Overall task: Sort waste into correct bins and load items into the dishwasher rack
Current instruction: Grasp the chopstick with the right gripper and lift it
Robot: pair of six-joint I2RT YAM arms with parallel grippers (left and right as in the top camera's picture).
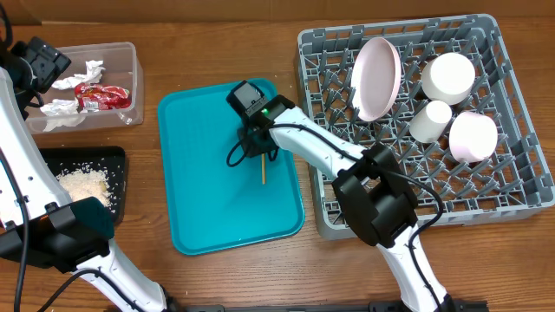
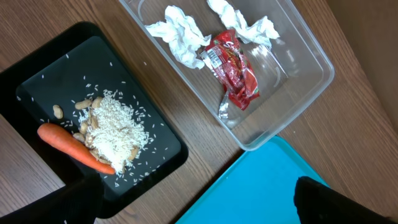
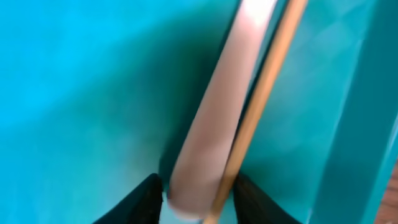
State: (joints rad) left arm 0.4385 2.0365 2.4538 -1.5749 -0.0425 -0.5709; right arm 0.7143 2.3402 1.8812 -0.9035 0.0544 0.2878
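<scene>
A brown wooden table (image 1: 217, 277) carries the teal tray (image 1: 208, 199), with the dishwasher rack (image 1: 520, 186) to its right. From overhead the right gripper (image 1: 257, 146) hides its own tips under the wrist (only the lower end of the thin wooden stick (image 1: 263, 171) pokes out below it, on the tray). The right wrist view is badly blurred. It shows a dark finger (image 3: 140, 202) on each side of the stick and of a pale bar (image 3: 217, 106) lying against it, both cut off by the frame. Whether the fingers already press on them I cannot tell. The left gripper (image 2: 199, 211) hangs spread wide, only its tips showing. It is above the table between the black tray (image 2: 37, 74), which holds the carrot (image 2: 74, 146) and rice (image 2: 118, 127), and the clear tub (image 2: 311, 68), which holds the napkins (image 2: 180, 34) and wrapper (image 2: 233, 71).
</scene>
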